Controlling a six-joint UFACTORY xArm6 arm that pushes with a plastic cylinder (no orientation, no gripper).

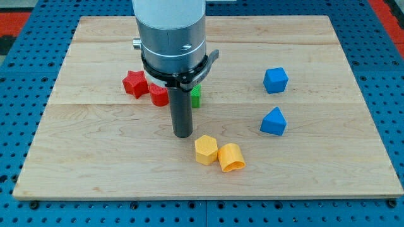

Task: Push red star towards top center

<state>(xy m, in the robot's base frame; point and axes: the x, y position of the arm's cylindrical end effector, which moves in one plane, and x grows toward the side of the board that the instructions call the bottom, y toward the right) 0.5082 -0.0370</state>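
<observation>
- The red star point(134, 83) lies on the wooden board point(328, 170) left of centre, in the upper half, with its points clearly cut and a matte plastic look.
- Just to its right, touching or nearly touching it, sits a second red block point(158, 96); the arm hides part of it, so its shape may be a cylinder, but that is uncertain.
- A green block point(196, 96) peeks out at the right of the rod, mostly hidden; its shape cannot be made out.
- My tip point(182, 134) rests on the board below and to the right of the red star, apart from it, with the second red block between the two.
- The tool is a plain dark rod under a wide grey metal cylinder and a black clamp collar; it holds nothing and touches no block that can be seen.
- Just below and right of the tip lie a yellow block with flat facets, roughly hexagonal point(206, 150), and a yellow rounded block like an arch point(231, 157), the two touching each other.
- Well apart at the view's right stand a blue cube-like block point(276, 80) and, below it, a blue block with a peaked top point(273, 122).
- The board is pale planked wood with visible grain, set on a blue perforated surface point(19, 208).
</observation>
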